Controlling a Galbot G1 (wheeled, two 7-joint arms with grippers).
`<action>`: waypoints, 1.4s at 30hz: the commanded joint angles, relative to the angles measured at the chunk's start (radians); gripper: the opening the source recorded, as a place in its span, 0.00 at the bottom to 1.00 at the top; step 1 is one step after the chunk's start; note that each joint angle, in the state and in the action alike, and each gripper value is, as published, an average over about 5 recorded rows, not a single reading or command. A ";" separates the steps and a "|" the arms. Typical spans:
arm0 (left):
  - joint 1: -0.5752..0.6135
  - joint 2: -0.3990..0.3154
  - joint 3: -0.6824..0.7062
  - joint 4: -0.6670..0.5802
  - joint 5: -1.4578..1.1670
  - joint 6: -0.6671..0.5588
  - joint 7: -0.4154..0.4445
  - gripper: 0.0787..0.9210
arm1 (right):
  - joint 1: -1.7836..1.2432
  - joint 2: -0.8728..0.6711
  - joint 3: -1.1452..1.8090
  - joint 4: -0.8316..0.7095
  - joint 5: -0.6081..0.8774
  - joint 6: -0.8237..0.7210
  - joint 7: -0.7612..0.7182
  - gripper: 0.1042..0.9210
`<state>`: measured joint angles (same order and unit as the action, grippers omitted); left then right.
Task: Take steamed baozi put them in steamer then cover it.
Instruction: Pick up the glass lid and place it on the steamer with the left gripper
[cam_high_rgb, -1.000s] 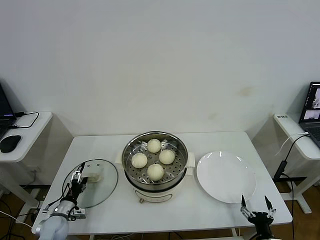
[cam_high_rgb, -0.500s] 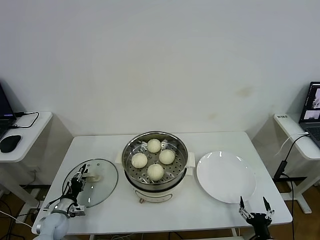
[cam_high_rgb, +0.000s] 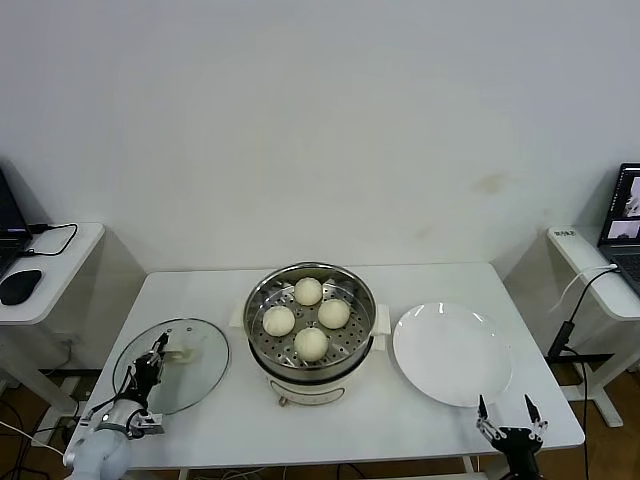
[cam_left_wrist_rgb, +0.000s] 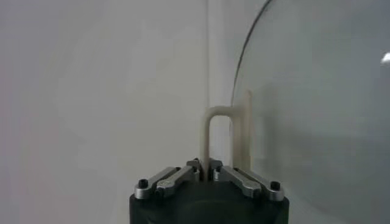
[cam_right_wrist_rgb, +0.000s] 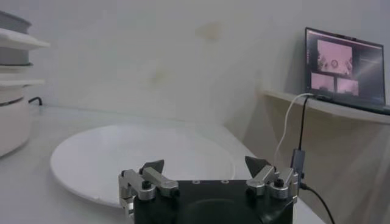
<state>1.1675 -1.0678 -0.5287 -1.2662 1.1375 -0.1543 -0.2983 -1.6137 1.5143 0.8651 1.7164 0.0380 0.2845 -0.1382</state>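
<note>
Several creamy-white steamed baozi (cam_high_rgb: 308, 291) sit in the shiny steel steamer (cam_high_rgb: 310, 270) at the table's middle, on its cream pot base. The cover (cam_high_rgb: 195, 372), a clear glass lid, is at the table's front left, apart from the steamer. My left gripper (cam_high_rgb: 152, 362) is over the lid's near side, shut on its cream-white handle (cam_high_rgb: 186, 351). In the left wrist view the jaws of the left gripper (cam_left_wrist_rgb: 205, 171) pinch the thin handle (cam_left_wrist_rgb: 210, 131) beside the glass of the cover (cam_left_wrist_rgb: 317, 109). My right gripper (cam_high_rgb: 508, 412) hangs open at the table's front right edge, holding nothing.
A flat white plate (cam_high_rgb: 452, 352) lies right of the steamer; it shows beyond the right gripper (cam_right_wrist_rgb: 206, 164) as a white plate (cam_right_wrist_rgb: 109, 158). Side desks stand at both sides, with a mouse (cam_high_rgb: 20, 286) and a laptop (cam_high_rgb: 625, 215).
The left gripper has closed on the cover's handle, and the lid has shifted a little to the left. The right gripper has sunk slightly at the table's edge.
</note>
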 joint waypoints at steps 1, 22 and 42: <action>0.119 0.032 -0.052 -0.266 -0.026 0.103 0.020 0.08 | -0.008 -0.010 -0.007 0.013 -0.014 0.001 0.000 0.88; 0.230 0.223 -0.041 -0.863 -0.269 0.457 0.312 0.08 | -0.028 -0.021 -0.041 0.040 -0.123 0.031 0.033 0.88; -0.173 -0.005 0.477 -0.756 -0.023 0.696 0.494 0.08 | 0.022 0.060 -0.047 -0.006 -0.331 0.093 0.138 0.88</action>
<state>1.1557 -0.9326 -0.2657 -2.0256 0.9954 0.4149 0.0898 -1.6032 1.5553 0.8283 1.7204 -0.2052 0.3629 -0.0286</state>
